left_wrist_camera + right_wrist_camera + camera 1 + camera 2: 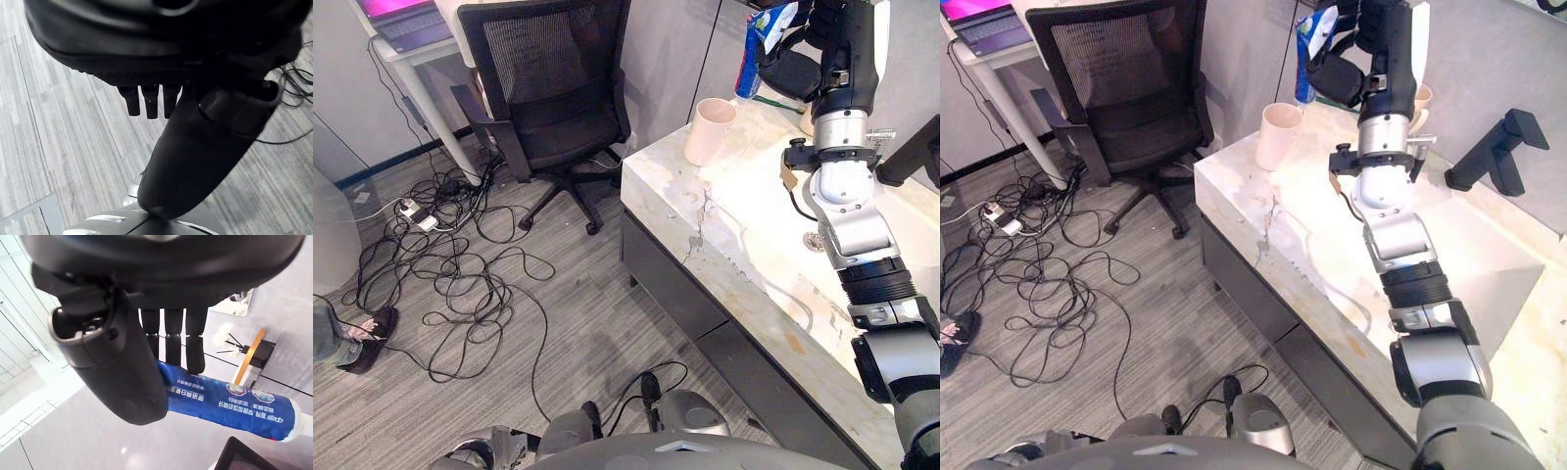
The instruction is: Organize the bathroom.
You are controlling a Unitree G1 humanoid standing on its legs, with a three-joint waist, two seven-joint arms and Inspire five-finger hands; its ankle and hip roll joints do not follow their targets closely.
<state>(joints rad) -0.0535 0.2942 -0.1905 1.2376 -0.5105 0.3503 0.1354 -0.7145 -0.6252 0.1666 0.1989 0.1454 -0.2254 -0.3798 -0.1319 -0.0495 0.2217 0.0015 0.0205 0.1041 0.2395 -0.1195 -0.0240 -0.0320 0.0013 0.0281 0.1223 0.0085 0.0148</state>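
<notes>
Marble counter (724,225), right hand (1347,73) fingers (195,342) pinching upright blue tube (230,404)

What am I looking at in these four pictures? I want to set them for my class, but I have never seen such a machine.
This is a humanoid robot with two arms and dark hands. Two pictures come from cameras in its head, looking down; the other two come from cameras on its wrists.

In the head views the right arm reaches up over a marble counter. The right hand is curled round a blue tube, seemingly toothpaste, held up in the air. A pale cup stands on the counter, and a black tap sits by the sink. An office chair stands on the floor, among loose cables.

The left hand hangs over the floor with nothing in it.
</notes>
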